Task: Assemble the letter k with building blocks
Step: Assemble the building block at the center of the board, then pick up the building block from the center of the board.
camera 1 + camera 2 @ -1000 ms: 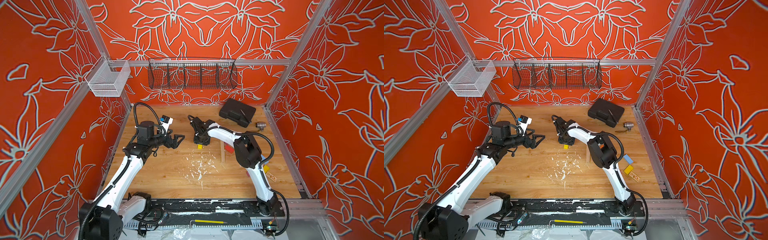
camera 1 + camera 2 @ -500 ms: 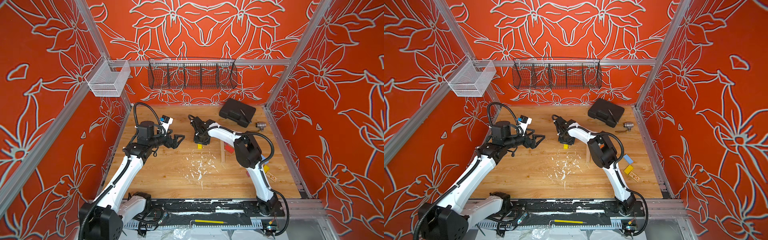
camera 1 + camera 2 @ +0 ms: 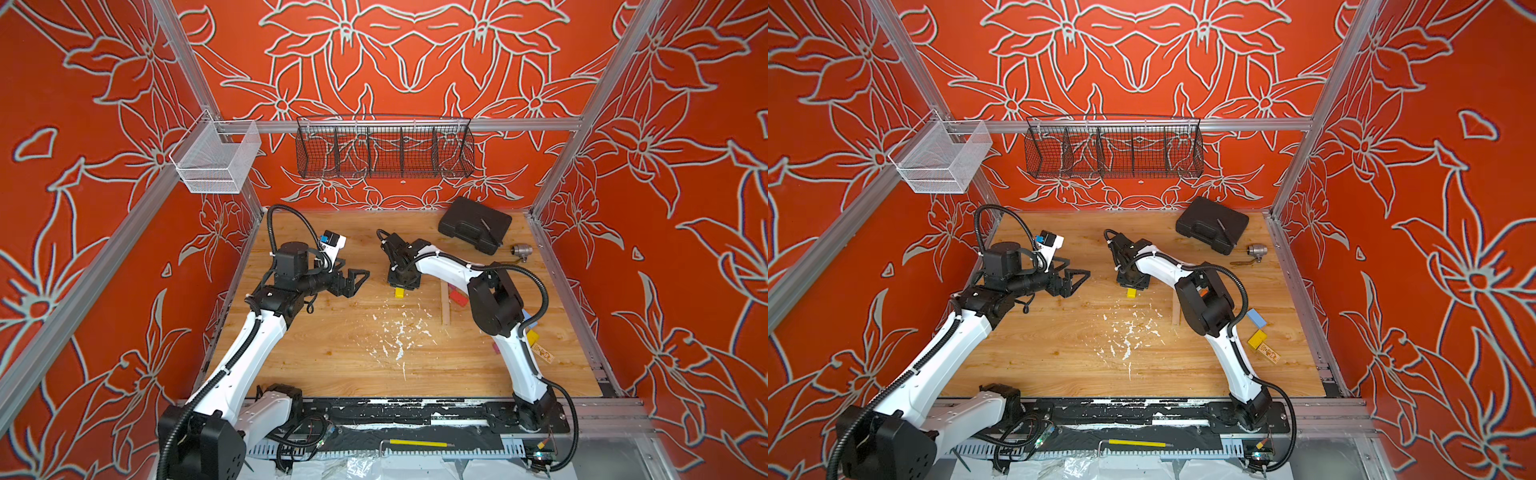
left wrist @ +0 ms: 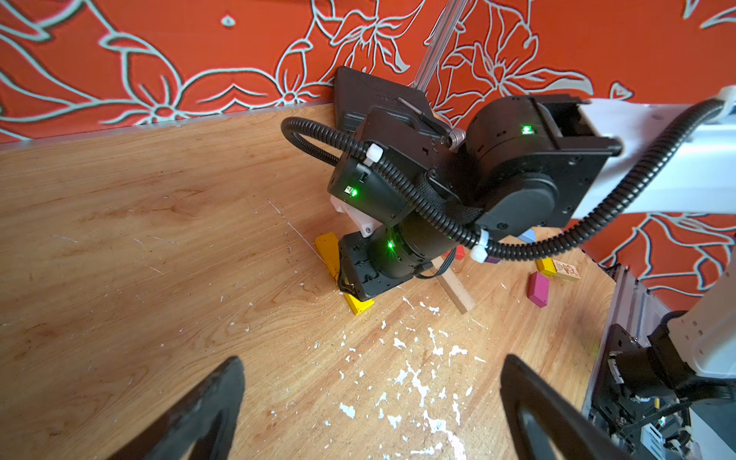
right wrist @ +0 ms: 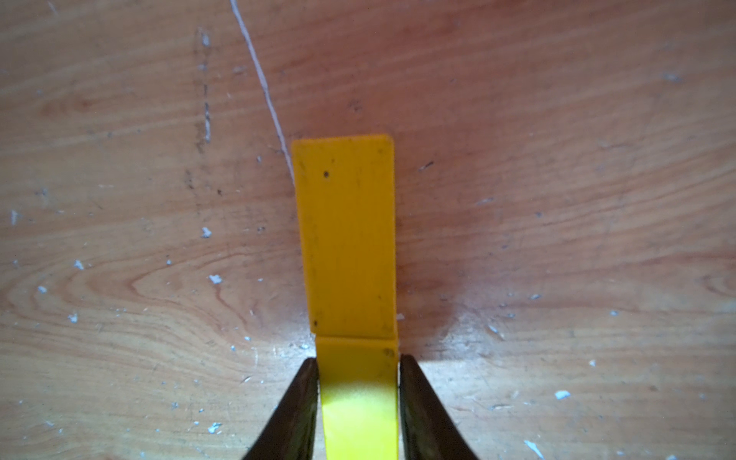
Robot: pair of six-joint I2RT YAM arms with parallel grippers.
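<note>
Right claw point(image 5: 358, 359): pinching near yellow block point(image 5: 358, 418)
Alignment: square, end-to-end against far yellow block point(image 5: 344, 235) before release
Left claw point(image 3: 356, 283): wide, empty

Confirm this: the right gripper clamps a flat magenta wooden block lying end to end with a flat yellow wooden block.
Not magenta: the right gripper clamps a flat yellow wooden block, end to end with the other flat yellow wooden block. The right wrist view shows it.

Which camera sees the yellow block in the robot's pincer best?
The right wrist view: the yellow block sits between the fingers of the right pincer, end to end with a second yellow block. The left wrist view shows only its tip under the pincer; both top views, a yellow speck.
</note>
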